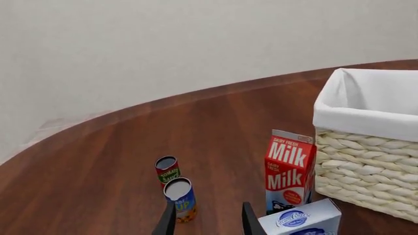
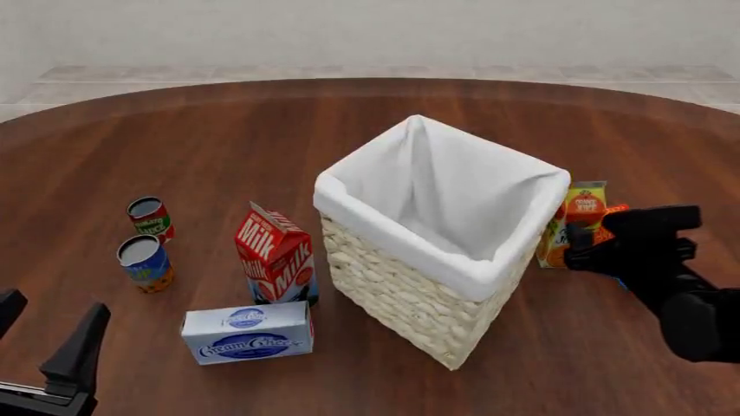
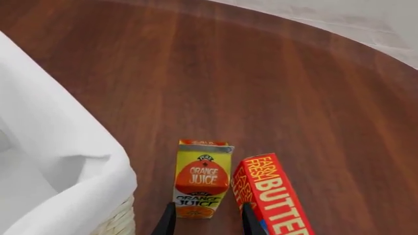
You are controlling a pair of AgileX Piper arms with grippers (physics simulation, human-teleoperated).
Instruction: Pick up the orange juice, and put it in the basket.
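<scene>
I am hovering my right gripper [image 3: 203, 220], fingers parted and empty, over the upright yellow-green orange juice carton [image 3: 201, 178], right of the pale wicker white-lined basket [image 2: 405, 290].

Round wooden table [image 2: 347, 113] carries basket [image 2: 393, 286], cartons, cans.

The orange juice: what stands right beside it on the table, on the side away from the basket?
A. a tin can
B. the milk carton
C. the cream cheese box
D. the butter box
D: in the right wrist view the orange juice stands upright between the basket and the red butter box; the milk is on the basket's other side.
</scene>
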